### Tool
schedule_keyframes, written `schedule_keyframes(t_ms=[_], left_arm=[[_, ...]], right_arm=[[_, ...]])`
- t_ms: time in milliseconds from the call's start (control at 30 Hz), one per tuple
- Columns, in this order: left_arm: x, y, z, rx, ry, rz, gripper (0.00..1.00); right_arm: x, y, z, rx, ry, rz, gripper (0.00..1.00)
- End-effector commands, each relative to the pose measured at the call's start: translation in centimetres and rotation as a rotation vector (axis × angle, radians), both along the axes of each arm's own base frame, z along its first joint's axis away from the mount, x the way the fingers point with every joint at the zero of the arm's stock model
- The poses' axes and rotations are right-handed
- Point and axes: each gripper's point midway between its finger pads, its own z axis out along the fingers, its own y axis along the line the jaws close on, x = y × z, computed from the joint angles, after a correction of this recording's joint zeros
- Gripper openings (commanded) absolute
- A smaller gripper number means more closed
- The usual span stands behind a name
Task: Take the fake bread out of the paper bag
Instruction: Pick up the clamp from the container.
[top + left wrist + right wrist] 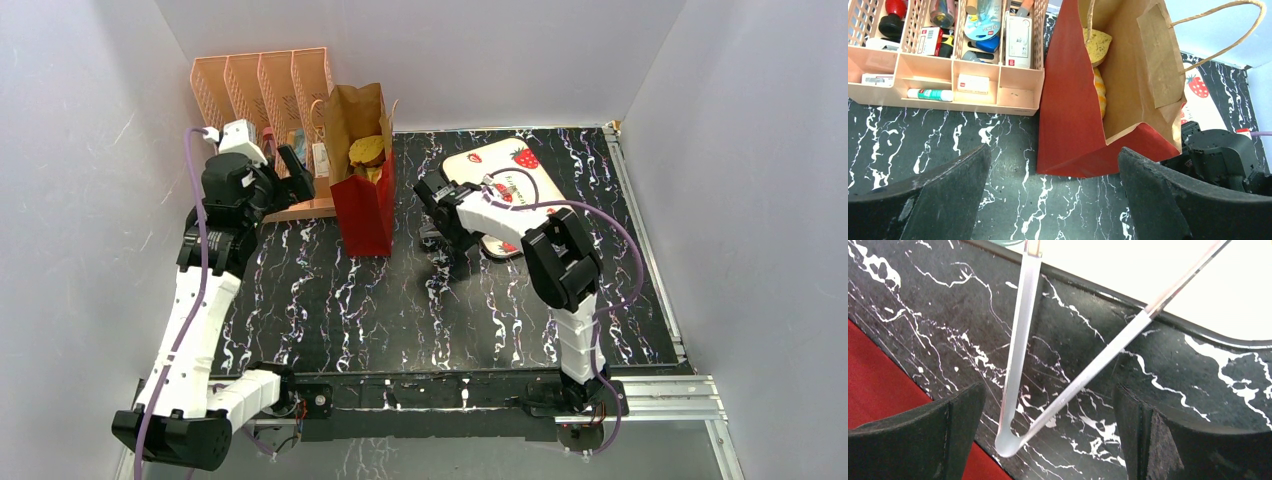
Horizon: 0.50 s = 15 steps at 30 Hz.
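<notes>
**Inspector A:** What was hidden or hard to make out?

**Inspector B:** The bag (362, 205) stood upright on the far left part of the table (400, 320), just right of the organiser (258, 85), with its mouth open. From above, only the top of the bread (367, 150) showed inside. The number of pieces could not be told. The left wrist view showed a yellow piece (1097, 42) high in the bag and an orange-yellow twist (1101, 95) below it. The red front wall cut off the rest. All the bread seen was inside the bag.

**Inspector A:** And the left gripper?

**Inspector B:** The left gripper (1053, 150) hung near the bag's left side, in front of the organiser. Its fingers (923, 200) were spread wide. It held nothing and was not seen touching anything.

**Inspector A:** The right one?

**Inspector B:** The right gripper (1049, 387) sat low over the table between the bag and the strawberry tray (510, 165). Its fingers (1198, 450) were also spread wide and clasped nothing. A bent silver-grey strip (1015, 365) lay in the gap between them, its bend nearest the camera. Its two arms ran off the top of the frame over the tray's edge. What the strip was could not be told, nor whether either finger touched it.
</notes>
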Motion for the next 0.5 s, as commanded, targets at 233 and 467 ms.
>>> schedule_keyframes(t_ms=[233,467], left_arm=[[1.5,-1.0,3.7,-0.013,-0.103,-0.044,0.98],[1.7,-1.2,4.2,-0.015,-0.125,-0.058,0.98]], right_arm=[[3.5,0.6,0.6,0.000,-0.007,-0.011,0.98],[3.9,0.4,-0.1,-0.077,0.073,0.001,0.95]])
